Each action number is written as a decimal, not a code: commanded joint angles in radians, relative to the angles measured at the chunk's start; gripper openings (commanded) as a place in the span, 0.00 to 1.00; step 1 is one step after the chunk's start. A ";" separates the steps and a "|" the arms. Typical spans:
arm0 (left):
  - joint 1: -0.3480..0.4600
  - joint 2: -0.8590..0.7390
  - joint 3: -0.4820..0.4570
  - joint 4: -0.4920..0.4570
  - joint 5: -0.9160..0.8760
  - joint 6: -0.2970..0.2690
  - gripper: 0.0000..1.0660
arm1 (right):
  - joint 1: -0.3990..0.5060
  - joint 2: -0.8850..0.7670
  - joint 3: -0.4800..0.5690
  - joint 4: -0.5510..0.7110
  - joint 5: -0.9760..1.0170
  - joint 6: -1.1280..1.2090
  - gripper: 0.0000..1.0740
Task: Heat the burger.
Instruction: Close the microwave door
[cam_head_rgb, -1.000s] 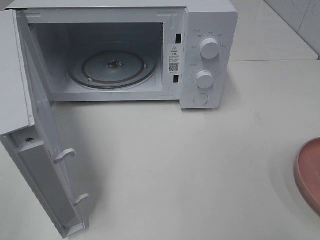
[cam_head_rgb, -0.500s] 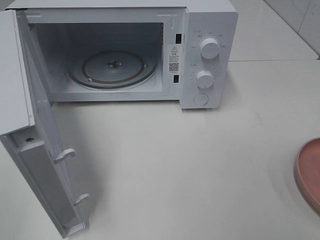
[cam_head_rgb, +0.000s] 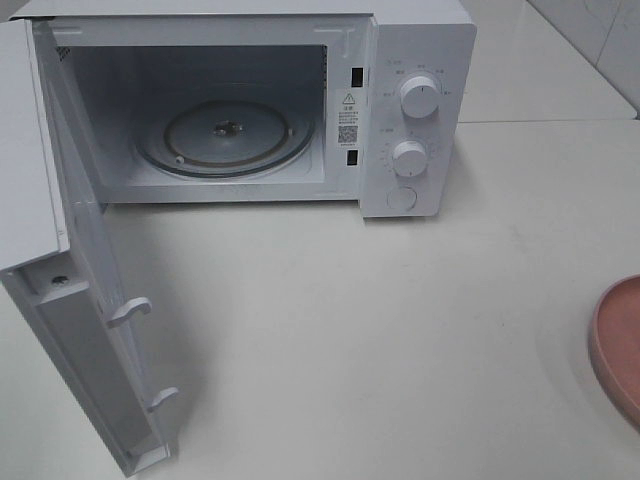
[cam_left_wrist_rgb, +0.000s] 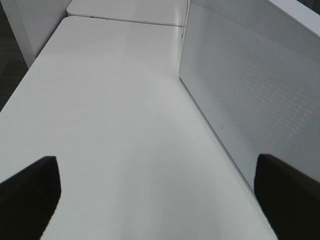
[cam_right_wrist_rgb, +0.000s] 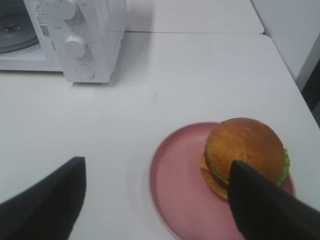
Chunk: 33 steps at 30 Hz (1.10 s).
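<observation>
I have the right gripper (cam_right_wrist_rgb: 155, 200) spread wide and empty, poised over the counter (cam_right_wrist_rgb: 200, 75). The burger (cam_right_wrist_rgb: 245, 155) sits just ahead of it, nearer one finger, on a pink plate (cam_right_wrist_rgb: 175, 195). The left gripper (cam_left_wrist_rgb: 160, 200) is also spread, beside the microwave door (cam_left_wrist_rgb: 250, 85). I judge pickup is the step in hand: centre, descend, close. The microwave (cam_head_rgb: 415, 60) stands open; the counter between is unobstructed.

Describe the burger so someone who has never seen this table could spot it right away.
Start at the white microwave with its door open; on the table in front of it, to the right, lies a pink plate. The burger sits on it: the only food, glossy brown bun, green lettuce edge.
</observation>
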<state>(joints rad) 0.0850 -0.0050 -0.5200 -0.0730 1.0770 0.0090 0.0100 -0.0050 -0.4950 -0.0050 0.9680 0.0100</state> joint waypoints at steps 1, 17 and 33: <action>0.004 -0.005 0.002 -0.002 -0.008 -0.003 0.92 | -0.008 -0.017 0.001 -0.003 -0.008 -0.002 0.70; 0.004 -0.004 0.002 0.094 -0.010 -0.003 0.92 | -0.006 -0.025 0.001 -0.003 -0.008 0.000 0.69; -0.014 0.023 -0.014 0.159 -0.050 0.000 0.92 | -0.006 -0.025 0.001 -0.003 -0.008 0.000 0.69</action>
<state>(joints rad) 0.0770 0.0060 -0.5240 0.0680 1.0590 0.0090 0.0100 -0.0050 -0.4950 -0.0050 0.9680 0.0100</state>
